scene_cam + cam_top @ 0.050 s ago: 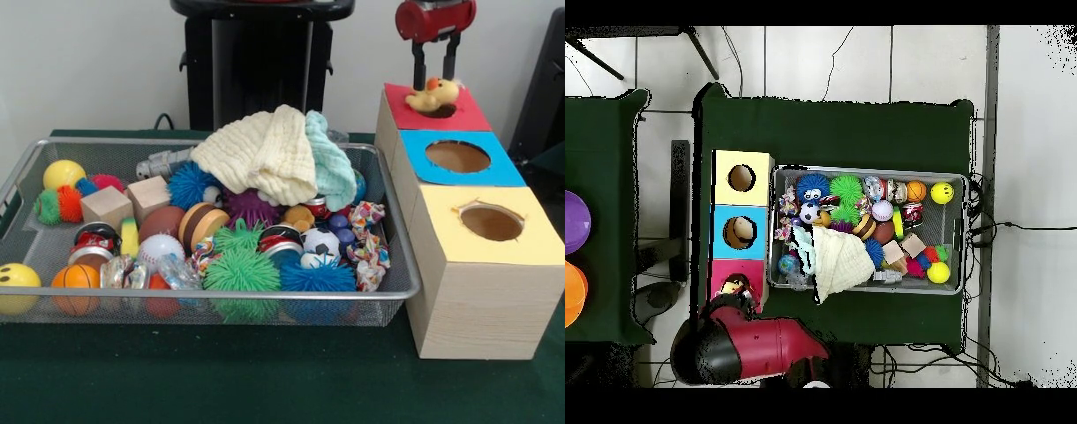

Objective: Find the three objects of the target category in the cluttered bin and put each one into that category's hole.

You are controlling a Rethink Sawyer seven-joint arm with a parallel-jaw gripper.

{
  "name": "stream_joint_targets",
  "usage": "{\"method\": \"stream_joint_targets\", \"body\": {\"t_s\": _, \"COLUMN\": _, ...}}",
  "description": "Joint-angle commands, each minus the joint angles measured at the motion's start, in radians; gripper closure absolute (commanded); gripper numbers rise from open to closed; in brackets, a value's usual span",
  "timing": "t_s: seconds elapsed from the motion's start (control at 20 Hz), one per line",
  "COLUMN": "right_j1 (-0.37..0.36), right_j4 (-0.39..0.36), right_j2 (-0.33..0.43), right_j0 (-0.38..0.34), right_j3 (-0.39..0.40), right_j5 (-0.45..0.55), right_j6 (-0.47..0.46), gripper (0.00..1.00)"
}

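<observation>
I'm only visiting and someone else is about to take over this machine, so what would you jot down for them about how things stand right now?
Gripper: open, hanging just above the red box top, holding nothing.
Yellow duck toy: lying on the red hole at the far end of the wooden box row, not dropped through.
Blue hole and yellow hole: nothing sits on them.
Wire bin: full of balls, spiky toys, cans, wooden blocks and a cream cloth piled on top.
Done: one toy brought to the red hole.
Left: get the duck through, then probably find further matching toys in the bin, perhaps under the cloth.
</observation>
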Motion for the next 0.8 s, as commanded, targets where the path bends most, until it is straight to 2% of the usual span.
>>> {"method": "stream_joint_targets", "body": {"t_s": 0.05, "right_j1": 0.012, "right_j4": -0.034, "right_j2": -0.082, "right_j0": 0.002, "right_j3": -0.109, "right_j5": 0.011, "right_j6": 0.159, "gripper": 0.0}}
{"method": "stream_joint_targets", "body": {"t_s": 0.35, "right_j1": 0.019, "right_j4": -0.036, "right_j2": -0.074, "right_j0": -0.005, "right_j3": -0.1, "right_j5": -0.02, "right_j6": 0.164, "gripper": 0.0}}
{"method": "stream_joint_targets", "body": {"t_s": 0.8, "right_j1": 0.045, "right_j4": -0.038, "right_j2": -0.06, "right_j0": -0.024, "right_j3": -0.094, "right_j5": -0.004, "right_j6": 0.152, "gripper": 0.0}}
